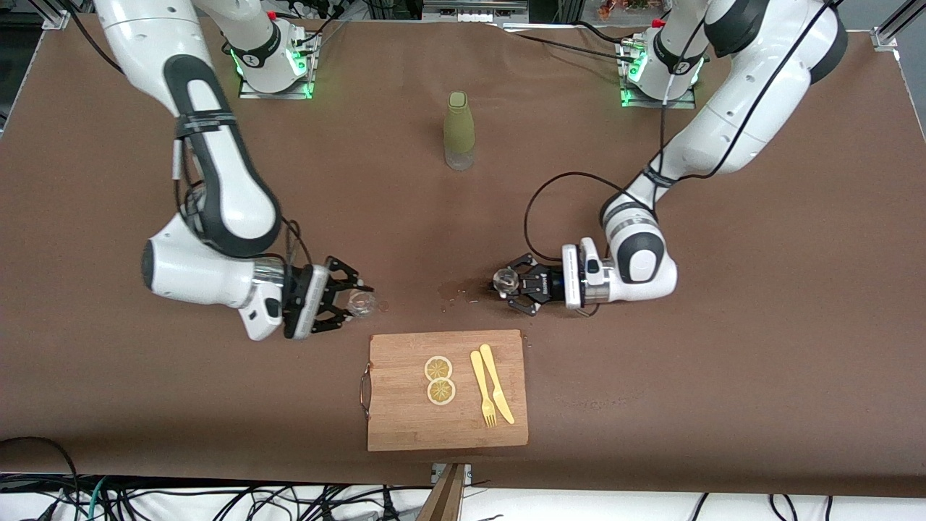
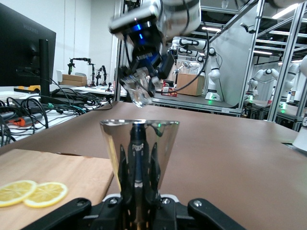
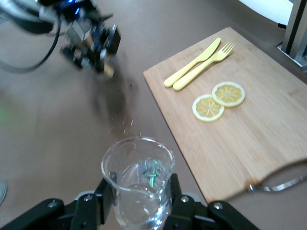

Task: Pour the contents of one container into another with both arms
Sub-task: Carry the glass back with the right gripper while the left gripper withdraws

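Over the tabletop (image 1: 723, 362), just above the board (image 1: 405, 420), my right hand (image 1: 349, 300) is clamped on a thin, fragile glass beaker (image 3: 138, 184); my left hand (image 1: 512, 284) grips a slick, probably light steel cup (image 2: 139, 148) near its base.

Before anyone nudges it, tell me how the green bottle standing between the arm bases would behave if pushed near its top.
The green bottle is tall and narrow on a small base, so it would probably tip rather than slide. Its round body suggests it would roll once down. Its lower part looks clear and may be fragile, though the material cannot be told.
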`<state>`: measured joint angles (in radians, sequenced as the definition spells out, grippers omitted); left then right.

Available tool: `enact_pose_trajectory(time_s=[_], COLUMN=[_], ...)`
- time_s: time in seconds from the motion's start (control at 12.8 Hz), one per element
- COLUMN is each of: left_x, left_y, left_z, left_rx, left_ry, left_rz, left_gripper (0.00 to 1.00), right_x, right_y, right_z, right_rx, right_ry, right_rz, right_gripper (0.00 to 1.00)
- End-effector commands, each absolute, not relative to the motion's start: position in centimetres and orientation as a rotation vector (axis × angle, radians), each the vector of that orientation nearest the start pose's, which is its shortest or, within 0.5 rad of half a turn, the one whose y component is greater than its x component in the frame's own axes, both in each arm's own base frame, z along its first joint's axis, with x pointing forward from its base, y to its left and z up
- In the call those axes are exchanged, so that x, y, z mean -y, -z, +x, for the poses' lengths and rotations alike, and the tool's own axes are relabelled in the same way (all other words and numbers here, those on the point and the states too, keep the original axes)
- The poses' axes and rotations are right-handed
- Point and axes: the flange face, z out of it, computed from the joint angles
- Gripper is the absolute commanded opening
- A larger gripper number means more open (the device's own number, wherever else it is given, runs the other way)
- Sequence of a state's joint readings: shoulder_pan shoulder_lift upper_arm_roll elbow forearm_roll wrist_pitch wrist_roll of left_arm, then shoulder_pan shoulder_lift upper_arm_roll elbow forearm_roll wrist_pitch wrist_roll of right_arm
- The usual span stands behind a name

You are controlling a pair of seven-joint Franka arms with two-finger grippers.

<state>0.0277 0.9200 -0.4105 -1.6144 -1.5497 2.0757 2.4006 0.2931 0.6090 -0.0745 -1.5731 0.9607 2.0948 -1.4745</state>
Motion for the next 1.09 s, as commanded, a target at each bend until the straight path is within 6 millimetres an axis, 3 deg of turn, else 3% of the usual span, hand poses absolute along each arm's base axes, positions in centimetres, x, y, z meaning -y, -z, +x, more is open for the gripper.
enact_pose_trajectory(time_s=[0.0,0.31,0.63,0.78,1.02], left_x=[22.5,15.1,4.8,0.0,-7.4], left_y=[-15.2,-14.6,-14.8,-14.3,-13.9], left_z=[63.4,63.7,62.6,61.3,60.6], left_rx=[1.175,1.214,1.295,1.273,1.299], left_ry=[-1.070,-1.028,-0.930,-0.905,-0.995], left_rz=[1.333,1.266,1.236,1.233,1.307], left_gripper=[0.00,0.00,0.00,0.00,0.00], right_x=[-14.7,-6.8,1.9,5.0,7.9], right_y=[-28.7,-26.1,-23.0,-21.2,-18.6], right_z=[64.9,64.4,62.5,61.2,60.0], right_rx=[1.396,1.538,1.581,1.605,1.696], right_ry=[0.549,0.656,0.752,0.781,0.827], right_rz=[-1.923,-1.784,-1.726,-1.709,-1.639], right_gripper=[0.27,0.27,0.28,0.28,0.29])
